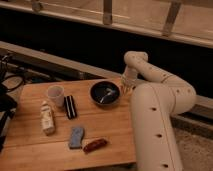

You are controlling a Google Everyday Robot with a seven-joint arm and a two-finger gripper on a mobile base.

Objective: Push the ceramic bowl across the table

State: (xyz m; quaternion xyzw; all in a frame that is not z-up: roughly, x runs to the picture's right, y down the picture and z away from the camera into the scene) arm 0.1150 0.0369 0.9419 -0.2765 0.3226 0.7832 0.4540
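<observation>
The ceramic bowl (105,93), round, glossy and dark with whitish streaks inside, sits on the far right part of the light wooden table (110,125). My gripper (125,88) hangs down from the white arm just to the right of the bowl, at its rim and near the table's right edge. I cannot tell whether it touches the bowl.
A white cup (55,94) and a flat black object (70,106) stand left of the bowl. A small bottle (47,118) is at the left. A blue sponge (76,137) and a reddish-brown packet (95,145) lie near the front. My white arm's body (152,125) covers the table's right side.
</observation>
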